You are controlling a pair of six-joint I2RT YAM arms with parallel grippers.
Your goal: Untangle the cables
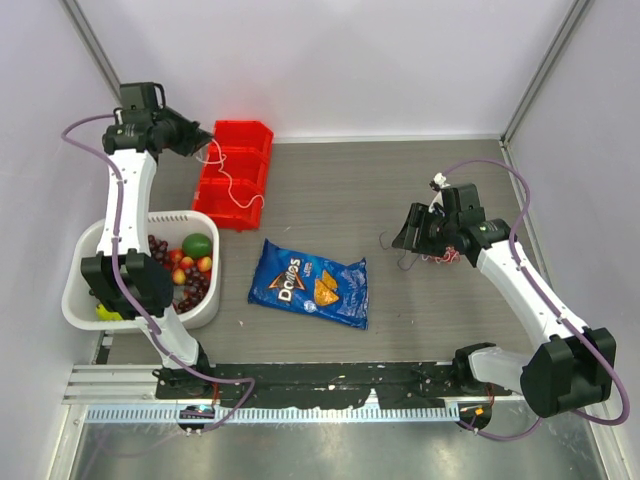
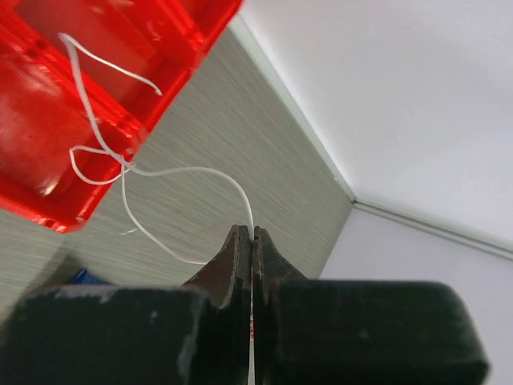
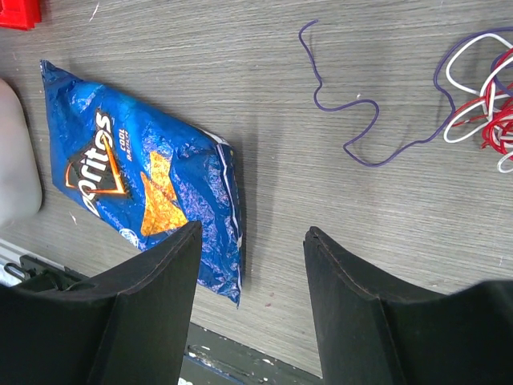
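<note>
Got the left gripper [image 2: 252, 233] up at the far-left corner, jaws squeezed completely together on a thin white cable [image 2: 192, 170]. Really obvious from the left wrist view: pinched right at the fingertips, no gap at all. Runs from there in loose curls down over the red bin [image 1: 240, 140], touching its dividers and not reaching the table [image 1: 340, 190].

Over on the other side, got the right gripper [image 3: 252, 228] hovering above the tabletop, jaws spread wide, gripping nothing. Looks down at bare wood grain between the blue chip bag [image 3: 144, 168] and the rest of the cables [image 3: 481, 112]. Seeing that bunch as red and white loops knotted up together, lying flat, with a purple strand [image 3: 353, 108] wandering out of it toward the bag but not reaching it. From the overhead view, sits just beside the right gripper, well apart from the white one over at the bin.

Also spotting a white basket [image 1: 85, 300] of fruit at the left edge, tucked close to the left arm. Can't tell from here exactly how the red and white loops cross each other, too small and bunched.
</note>
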